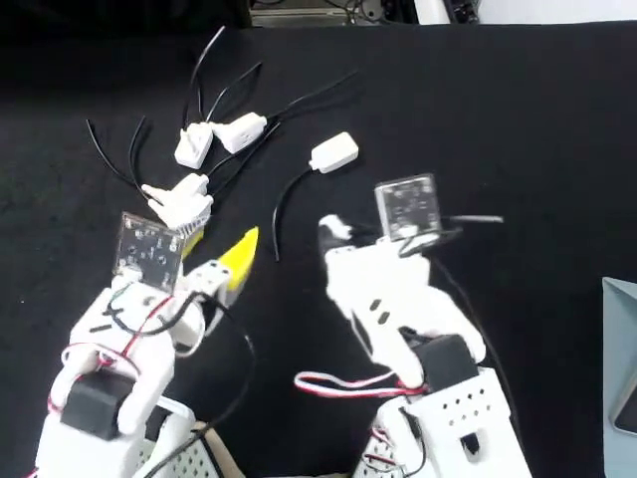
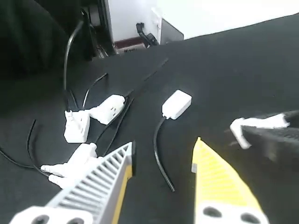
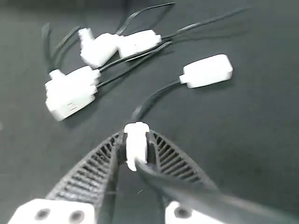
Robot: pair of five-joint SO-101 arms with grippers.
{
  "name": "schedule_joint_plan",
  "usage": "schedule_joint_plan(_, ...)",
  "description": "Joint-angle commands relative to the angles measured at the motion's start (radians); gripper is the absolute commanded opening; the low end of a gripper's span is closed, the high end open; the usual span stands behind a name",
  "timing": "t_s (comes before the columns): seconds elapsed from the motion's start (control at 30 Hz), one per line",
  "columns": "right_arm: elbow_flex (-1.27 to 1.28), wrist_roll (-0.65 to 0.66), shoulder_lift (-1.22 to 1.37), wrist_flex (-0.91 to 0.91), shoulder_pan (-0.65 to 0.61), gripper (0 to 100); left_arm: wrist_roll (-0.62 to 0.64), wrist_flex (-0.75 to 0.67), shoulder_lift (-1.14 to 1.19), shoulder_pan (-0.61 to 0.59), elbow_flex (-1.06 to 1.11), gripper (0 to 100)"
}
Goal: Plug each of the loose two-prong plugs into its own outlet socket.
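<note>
My right gripper (image 3: 136, 150) is shut on a small white plug (image 3: 136, 140), whose black cable trails back along the arm; seen from above, this gripper (image 1: 334, 233) hangs over the middle of the black table. Just beyond it lies a loose white outlet socket with a curved black cord. Further left sit two white pieces side by side (image 1: 194, 144) (image 1: 242, 129) and a bigger white block (image 1: 179, 199) (image 2: 74, 165). My left gripper (image 1: 214, 241) (image 2: 163, 145) is open and holds nothing, right beside that block.
Thin black cords (image 1: 214, 80) fan out from the white pieces toward the table's far left. A grey-blue object (image 1: 622, 354) sits at the right edge. The black table (image 1: 518, 119) is bare on its right side.
</note>
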Motion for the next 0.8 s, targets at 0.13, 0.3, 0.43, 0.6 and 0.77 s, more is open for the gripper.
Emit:
schedule_joint_plan(0.13, 0.133, -0.020, -0.008, -0.216, 0.199, 1.2, -0.051, -0.118, 0.529, -0.019, -0.147, 24)
schedule_joint_plan(0.3, 0.189, -0.020, -0.008, -0.287, 0.226, 1.2, -0.003, -0.127, 0.875, -0.019, -0.328, 35)
schedule_joint_plan(0.43, 0.193, -0.020, -0.008, -0.288, 0.226, 1.2, 0.011, -0.127, 1.132, -0.019, -0.487, 35)
schedule_joint_plan(0.6, 0.193, -0.020, -0.008, -0.288, 0.226, 1.2, 0.012, -0.127, 1.410, -0.031, -0.659, 35)
schedule_joint_plan(0.77, 0.193, -0.020, -0.008, -0.288, 0.224, 1.2, 0.017, -0.127, 1.611, -0.068, -0.792, 35)
